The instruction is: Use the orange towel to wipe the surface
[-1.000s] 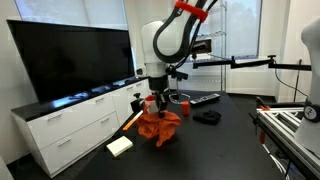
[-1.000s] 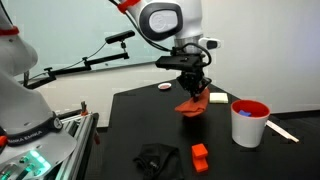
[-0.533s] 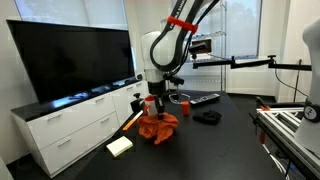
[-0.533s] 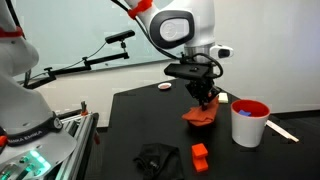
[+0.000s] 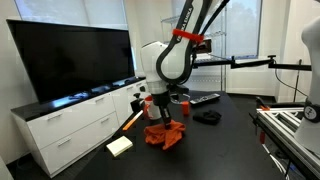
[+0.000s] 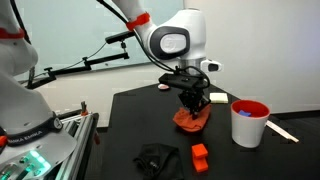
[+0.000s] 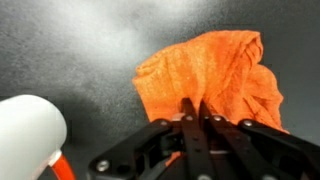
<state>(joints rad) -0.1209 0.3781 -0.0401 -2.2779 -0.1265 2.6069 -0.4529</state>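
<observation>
Gripper [image 7: 197, 105], mine: two slim black fingers drawn close together, clamped on a raised fold of the orange towel [image 7: 220, 75], pointing straight down in both exterior views [image 5: 163, 120] [image 6: 192, 108]. Orange towel: soft, nubbly cloth, bunched into a loose crumpled heap, its lower folds resting on the table [image 7: 70, 50] right under my wrist [image 5: 165, 135] [image 6: 190, 120]. Table: dark, matte, finely speckled top, flat and bare around most of the heap. White cup [image 6: 248, 122]: smooth, round, red at the rim, upright, near the towel and apart from it. White rounded form [image 7: 28, 135] at the lower corner of the wrist view: smooth; I could not tell what it was. Black item [image 6: 155, 158]: limp and crumpled, toward the table's near edge in an exterior view, well apart from the towel. Small orange block [image 6: 200, 156]: hard-edged, just beside the black item. Pale rectangular block [image 5: 120, 146]: flat, close to the table's edge. Thin wooden stick [image 6: 280, 130]: lay beyond the cup. Open room: a bare stretch of tabletop lay between the towel and the black item. White drawer cabinet [image 5: 70, 125] with a large dark screen [image 5: 70, 55] stood alongside the table.
</observation>
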